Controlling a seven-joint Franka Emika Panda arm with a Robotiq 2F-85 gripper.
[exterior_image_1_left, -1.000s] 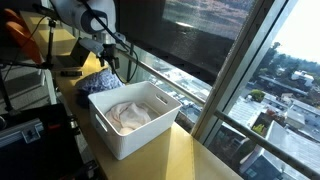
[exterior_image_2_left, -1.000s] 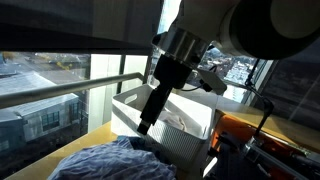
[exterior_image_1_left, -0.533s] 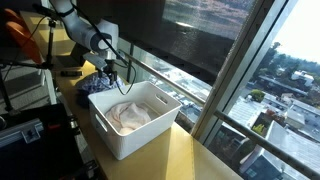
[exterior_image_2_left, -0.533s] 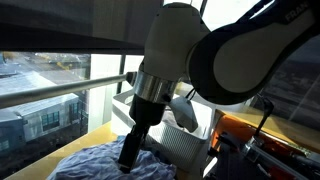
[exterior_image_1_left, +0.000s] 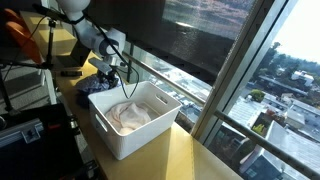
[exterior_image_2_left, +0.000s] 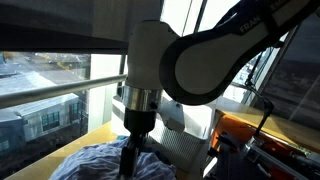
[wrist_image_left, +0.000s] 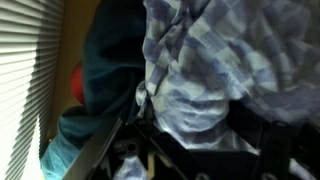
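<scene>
A heap of blue-and-white checked cloth (exterior_image_1_left: 93, 86) lies on the yellow-wood sill just behind a white bin (exterior_image_1_left: 100, 103). My gripper (exterior_image_1_left: 108, 78) points straight down into the heap, and its tips are sunk in the folds (exterior_image_2_left: 100, 163). In the wrist view the checked cloth (wrist_image_left: 200, 55) fills the right part of the frame. A fold of it bulges between my gripper's (wrist_image_left: 190, 135) dark fingers (wrist_image_left: 128, 128), which stand well apart. A dark teal garment (wrist_image_left: 105, 70) lies beside the checked cloth. In an exterior view the gripper (exterior_image_2_left: 129, 160) sits below the thick wrist.
The white bin (exterior_image_2_left: 182, 145) holds a crumpled pale cloth (exterior_image_1_left: 129, 114). Window glass and a rail (exterior_image_1_left: 185, 85) run along the sill's far side, with blinds (wrist_image_left: 25, 80) close by. Something red (wrist_image_left: 77, 85) peeks from under the teal garment. Black equipment and an orange object (exterior_image_1_left: 15, 30) stand behind.
The arm has come down from above the heap until the gripper pressed into the checked cloth. The fingers have drawn somewhat closer together.
</scene>
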